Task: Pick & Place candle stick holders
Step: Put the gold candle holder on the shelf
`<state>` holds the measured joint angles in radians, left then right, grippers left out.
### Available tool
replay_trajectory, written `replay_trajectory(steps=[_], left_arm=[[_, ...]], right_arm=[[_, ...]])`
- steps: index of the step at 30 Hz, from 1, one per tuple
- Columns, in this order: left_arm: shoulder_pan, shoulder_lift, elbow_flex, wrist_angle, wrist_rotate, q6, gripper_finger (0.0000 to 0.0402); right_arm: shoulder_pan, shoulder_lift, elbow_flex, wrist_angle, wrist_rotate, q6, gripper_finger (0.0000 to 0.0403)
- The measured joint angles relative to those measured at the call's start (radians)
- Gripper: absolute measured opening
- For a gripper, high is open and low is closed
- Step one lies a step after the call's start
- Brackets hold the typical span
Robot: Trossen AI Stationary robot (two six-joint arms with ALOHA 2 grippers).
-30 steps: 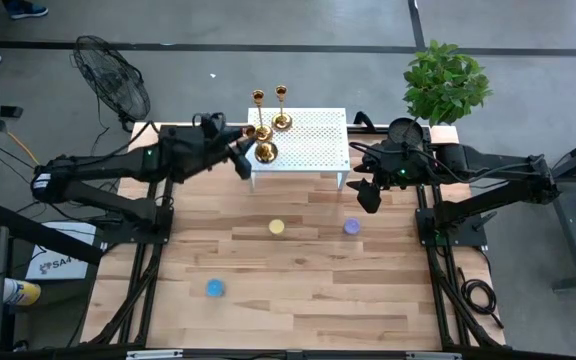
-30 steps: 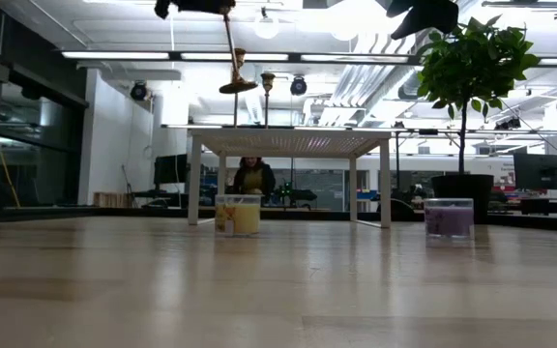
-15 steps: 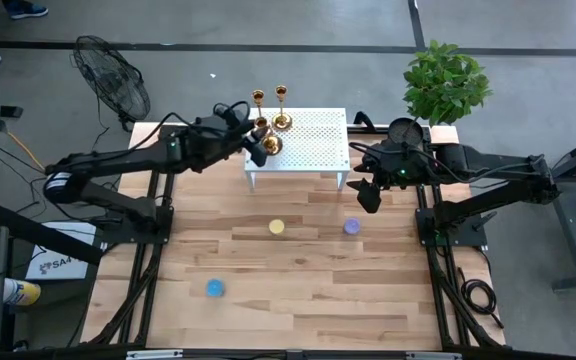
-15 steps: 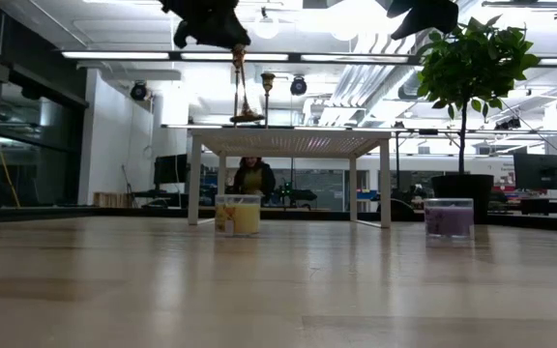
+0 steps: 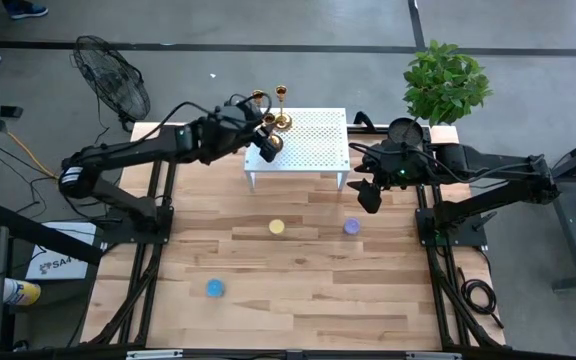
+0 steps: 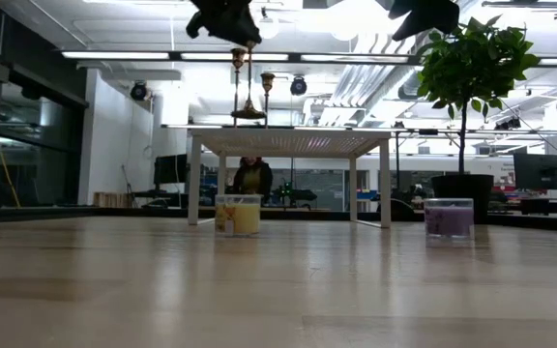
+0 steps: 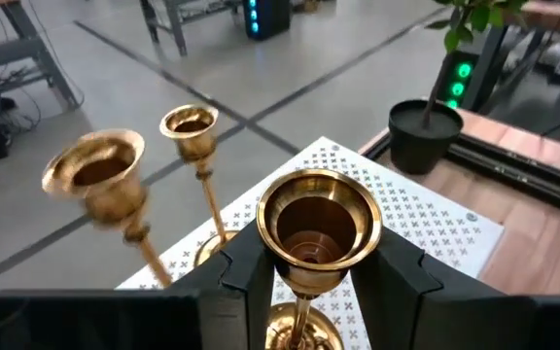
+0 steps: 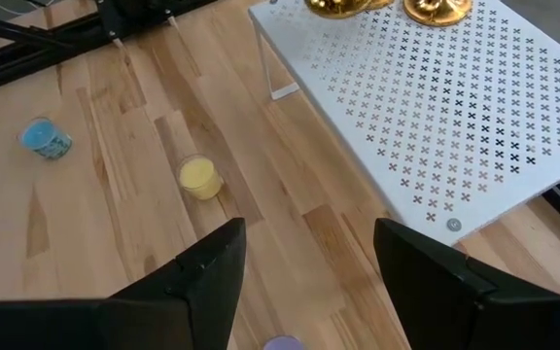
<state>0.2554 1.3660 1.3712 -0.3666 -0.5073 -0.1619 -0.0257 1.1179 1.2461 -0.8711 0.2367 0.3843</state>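
Three gold candle stick holders show. Two stand on the far left corner of the small white perforated table (image 5: 313,140): one (image 5: 282,118) and another (image 5: 259,98), also in the left wrist view (image 7: 191,126) (image 7: 100,175). My left gripper (image 5: 265,146) is shut on the third holder (image 7: 319,228) over the table's left part. In the low view its flared base (image 6: 249,114) hangs just above the table top. My right gripper (image 5: 368,195) is open and empty, above the wood beside the white table's right legs. My left gripper pinches the holder just under its top cup, at the head of the stem (image 7: 304,292), between its two fingers (image 7: 246,282). The fingers come from the table's left, slanting down, and lie across the stem. The holder hangs upright, its base clear of the white table.
A yellow candle (image 5: 276,227), a purple candle (image 5: 351,227) and a blue candle (image 5: 214,288) stand on the wooden table. A fan (image 5: 113,75) stands beyond the far edge, and a potted plant (image 5: 446,80) stands on the wooden table's far right corner. The white table's right part (image 8: 436,107) is bare.
My left gripper has carried the holder toward the table's right and far edge, over the white table's left part. The holder, tilted a second ago, has come upright and lower, its base close above the table top.
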Motion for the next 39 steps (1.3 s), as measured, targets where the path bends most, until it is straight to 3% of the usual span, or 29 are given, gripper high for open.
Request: replay_trajectory(steps=[4, 8, 20, 39], left_arm=[[0.0, 0.066, 0.134, -0.148, -0.001, -0.02, 0.0113], [0.0, 0.128, 0.192, -0.198, -0.001, -0.068, 0.0113], [0.0, 0.174, 0.184, -0.231, -0.111, -0.238, 0.0113], [0.0, 0.214, 0.186, -0.22, -0.163, -0.352, 0.0113]], right_arm=[[0.0, 0.0, 0.0, -0.005, 0.0, 0.0, 0.0222], [0.0, 0.0, 0.0, -0.007, 0.0, 0.0, 0.0222], [0.0, 0.0, 0.0, -0.013, -0.003, 0.001, 0.0222], [0.0, 0.0, 0.0, -0.013, 0.0, 0.0, 0.0222]])
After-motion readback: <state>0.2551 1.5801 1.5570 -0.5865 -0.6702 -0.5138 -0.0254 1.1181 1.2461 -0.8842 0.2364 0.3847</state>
